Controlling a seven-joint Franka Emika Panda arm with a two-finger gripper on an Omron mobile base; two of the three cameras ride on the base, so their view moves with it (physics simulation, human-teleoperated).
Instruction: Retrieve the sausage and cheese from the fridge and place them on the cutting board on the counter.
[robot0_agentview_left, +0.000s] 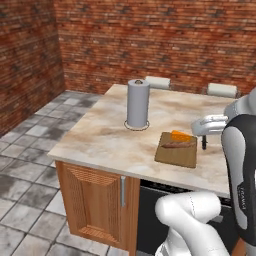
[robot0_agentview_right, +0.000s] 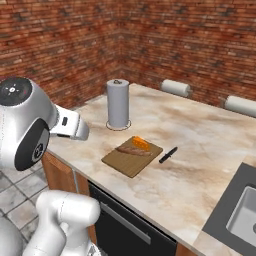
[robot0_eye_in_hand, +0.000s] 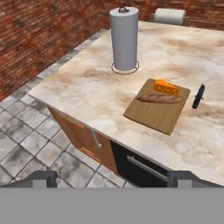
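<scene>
The cutting board (robot0_eye_in_hand: 156, 112) lies flat on the counter (robot0_eye_in_hand: 87, 87), near its front edge. On its far end rests the brown sausage (robot0_eye_in_hand: 160, 99), with the orange cheese (robot0_eye_in_hand: 166, 87) wedge just behind it, touching or nearly so. From the sides I see the same board (robot0_agentview_left: 175, 150) (robot0_agentview_right: 131, 157), sausage (robot0_agentview_left: 178, 144) (robot0_agentview_right: 133, 150) and cheese (robot0_agentview_left: 182, 136) (robot0_agentview_right: 140, 143). My gripper (robot0_eye_in_hand: 113, 178) is open and holds nothing. It hangs high, back from the counter's front edge, looking down at the board. The fridge is out of view.
A grey paper-towel roll (robot0_eye_in_hand: 124, 38) stands upright behind and left of the board. A dark knife (robot0_eye_in_hand: 198, 96) lies on the counter to the board's right. A sink (robot0_agentview_right: 245, 210) is set in at the far right. A black appliance (robot0_eye_in_hand: 138, 168) sits below the board.
</scene>
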